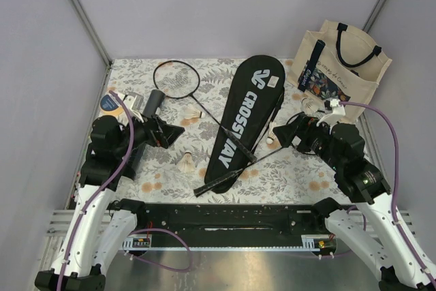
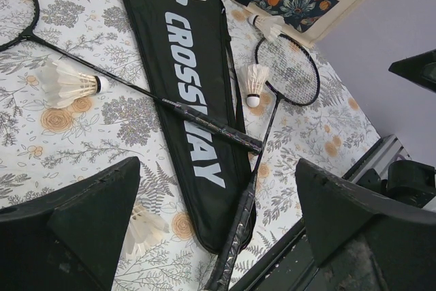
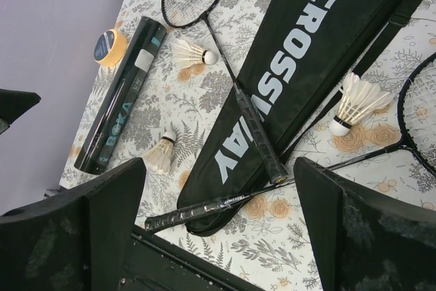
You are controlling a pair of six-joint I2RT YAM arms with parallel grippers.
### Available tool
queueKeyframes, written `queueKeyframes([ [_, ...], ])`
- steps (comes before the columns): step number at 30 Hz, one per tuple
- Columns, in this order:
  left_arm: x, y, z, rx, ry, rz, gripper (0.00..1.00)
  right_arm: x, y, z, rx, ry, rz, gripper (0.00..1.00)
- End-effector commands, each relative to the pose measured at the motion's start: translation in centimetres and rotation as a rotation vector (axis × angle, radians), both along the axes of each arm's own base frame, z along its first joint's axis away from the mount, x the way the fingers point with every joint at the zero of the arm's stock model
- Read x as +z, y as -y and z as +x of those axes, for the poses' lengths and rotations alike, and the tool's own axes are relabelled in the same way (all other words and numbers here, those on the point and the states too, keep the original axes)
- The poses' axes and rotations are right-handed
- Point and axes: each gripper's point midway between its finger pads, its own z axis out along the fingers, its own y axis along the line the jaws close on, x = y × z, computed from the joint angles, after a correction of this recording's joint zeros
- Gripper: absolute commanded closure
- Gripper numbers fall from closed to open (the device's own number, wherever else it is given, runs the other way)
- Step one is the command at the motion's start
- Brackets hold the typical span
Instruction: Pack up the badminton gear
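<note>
The long black bag (image 1: 242,114) marked CROSSWAY lies mid-table. One racket (image 1: 176,78) lies at the back left, its handle (image 3: 259,134) resting across the bag. The other racket's handle (image 1: 218,180) pokes out from the bag's near end, and its head (image 2: 289,69) lies to the right. Shuttlecocks (image 1: 186,161) (image 1: 194,115) (image 1: 273,141) lie scattered on the cloth. A black tube (image 1: 152,104) with teal lettering lies at the left. My left gripper (image 1: 174,134) hovers open left of the bag, holding nothing. My right gripper (image 1: 278,135) hovers open to the bag's right, also holding nothing.
A cream tote bag (image 1: 344,59) with dark handles stands at the back right, another shuttlecock (image 1: 310,105) before it. A yellow-rimmed tape roll (image 1: 109,103) sits at the far left beside the tube. Metal frame posts and grey walls enclose the floral cloth (image 1: 286,175).
</note>
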Motion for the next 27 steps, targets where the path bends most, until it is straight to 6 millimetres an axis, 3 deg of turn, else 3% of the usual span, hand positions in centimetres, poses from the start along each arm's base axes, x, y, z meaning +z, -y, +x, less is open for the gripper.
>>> queueKeyframes([
  [1,2.3,0.1,-0.3,-0.016,0.096,0.005,0.01,1.9,0.3,-0.1,-0.009,0.051,0.014,0.0],
  [11,2.4,-0.2,-0.4,0.001,0.097,0.018,0.01,1.1,0.2,0.2,-0.023,0.025,0.018,0.01],
  [15,2.0,-1.2,0.7,0.076,0.089,0.042,0.01,0.9,0.1,0.2,-0.018,0.021,0.021,0.0],
  [17,1.6,-3.4,2.6,0.202,0.075,0.132,0.01,0.5,0.0,0.2,-0.014,0.012,0.019,0.01],
  [20,0.0,-9.1,6.7,0.477,-0.009,0.377,0.01,0.5,-0.5,0.1,0.011,0.024,0.036,0.0],
  [23,-2.7,-12.5,9.8,0.571,-0.145,0.623,0.01,0.5,-0.8,-0.3,0.046,0.045,0.037,0.0],
  [27,-6.6,-13.9,12.2,0.545,-0.305,0.804,0.01,0.6,-0.8,-0.9,0.078,0.079,0.013,0.0],
])
